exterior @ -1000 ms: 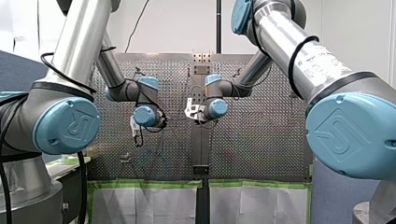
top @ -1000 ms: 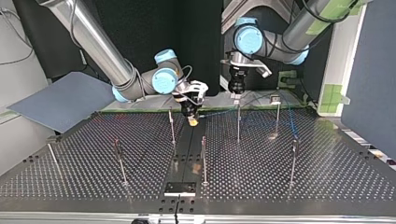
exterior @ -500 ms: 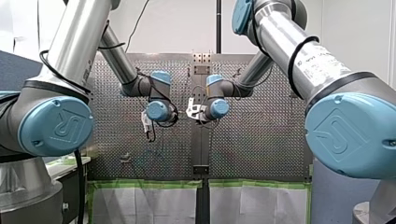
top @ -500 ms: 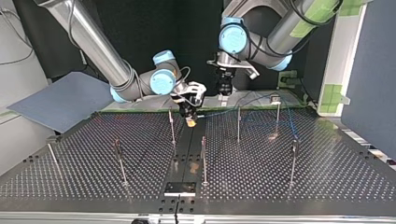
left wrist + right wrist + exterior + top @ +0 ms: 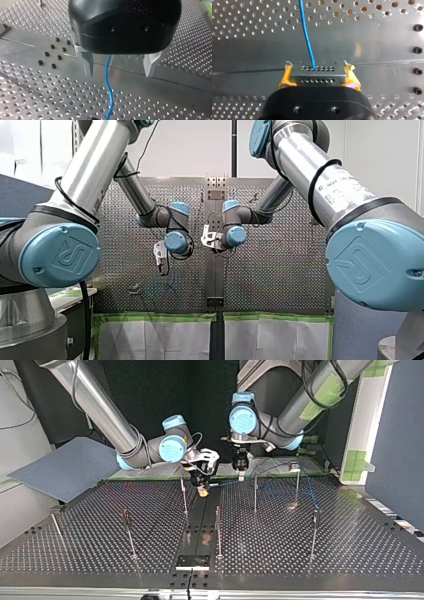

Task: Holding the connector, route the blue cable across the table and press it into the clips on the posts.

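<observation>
Right wrist view shows your right gripper clamped on the connector, one yellow pad at each short end, just above the perforated table. The connector's long axis runs from pad to pad. The blue cable leaves its far face and runs away ahead of the fingers. In the left wrist view, your left gripper is spread wide and holds nothing; the cable passes between its fingers, touching neither. I judge the routing barely begun, with the left arm lining up to take the cable. Next, lower it and pinch squarely without tugging the connector. In the top view the cable runs toward the view's right, near the closest post; I cannot tell whether any clip holds it.
</observation>
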You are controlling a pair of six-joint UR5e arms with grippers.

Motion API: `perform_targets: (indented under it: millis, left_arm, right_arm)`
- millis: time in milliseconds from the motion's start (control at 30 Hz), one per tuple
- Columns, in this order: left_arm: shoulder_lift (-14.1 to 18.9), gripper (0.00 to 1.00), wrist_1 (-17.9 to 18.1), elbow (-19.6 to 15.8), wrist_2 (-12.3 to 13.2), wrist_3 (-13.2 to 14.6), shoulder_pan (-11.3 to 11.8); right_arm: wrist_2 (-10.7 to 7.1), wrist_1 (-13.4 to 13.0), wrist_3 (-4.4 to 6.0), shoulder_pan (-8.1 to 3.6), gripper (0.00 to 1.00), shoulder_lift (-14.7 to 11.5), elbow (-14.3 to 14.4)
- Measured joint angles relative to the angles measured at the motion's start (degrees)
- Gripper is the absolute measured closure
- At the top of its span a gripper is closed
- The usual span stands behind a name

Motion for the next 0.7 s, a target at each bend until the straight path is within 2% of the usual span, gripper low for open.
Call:
perform_targets:
  millis: [433, 700]
  left_arm:
    - [-2.53, 0.0, -1.21, 6.56, 0.81, -0.16, 1.28]
    - [-6.23, 0.0, -4.14, 10.54, 0.93, 0.04, 2.2]
  right_arm:
    - [-1.21, -0.08, 0.02, -0.04, 1.0, 0.0, -0.01]
    - [-1.39, -0.01, 0.02, -0.09, 1.0, 0.0, -0.01]
